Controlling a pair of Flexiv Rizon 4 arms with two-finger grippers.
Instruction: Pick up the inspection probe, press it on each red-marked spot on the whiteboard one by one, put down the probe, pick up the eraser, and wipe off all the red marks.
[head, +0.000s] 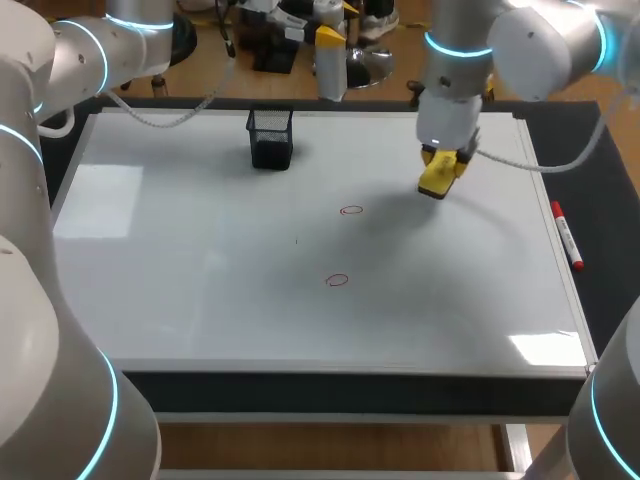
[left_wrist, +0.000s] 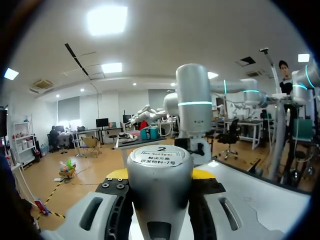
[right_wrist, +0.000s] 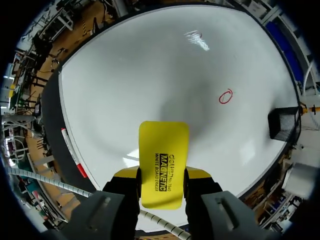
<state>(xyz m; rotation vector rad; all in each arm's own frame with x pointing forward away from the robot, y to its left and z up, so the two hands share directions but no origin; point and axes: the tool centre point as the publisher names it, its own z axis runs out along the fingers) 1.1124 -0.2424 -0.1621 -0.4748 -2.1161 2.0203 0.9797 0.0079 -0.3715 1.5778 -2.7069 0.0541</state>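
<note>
In the right wrist view, my right gripper (right_wrist: 161, 182) is shut on a yellow eraser (right_wrist: 163, 165), one finger on each long side. From overhead, this gripper (head: 441, 163) holds the eraser (head: 437, 180) just above the whiteboard (head: 200, 260) at its back right. Two red circles are drawn mid-board, one farther (head: 351, 210) and one nearer (head: 337, 280). The wrist view shows one red circle (right_wrist: 225, 96) ahead of the eraser. My left gripper (left_wrist: 160, 175) is shut on the grey, label-capped probe (left_wrist: 160, 165) and faces out into the room. Overhead, both arms show.
A black mesh holder (head: 270, 138) stands on the board at the back, left of centre, and also shows in the right wrist view (right_wrist: 284, 123). A red marker (head: 566, 235) lies along the board's right edge. The board's frame (head: 350, 372) runs along the front.
</note>
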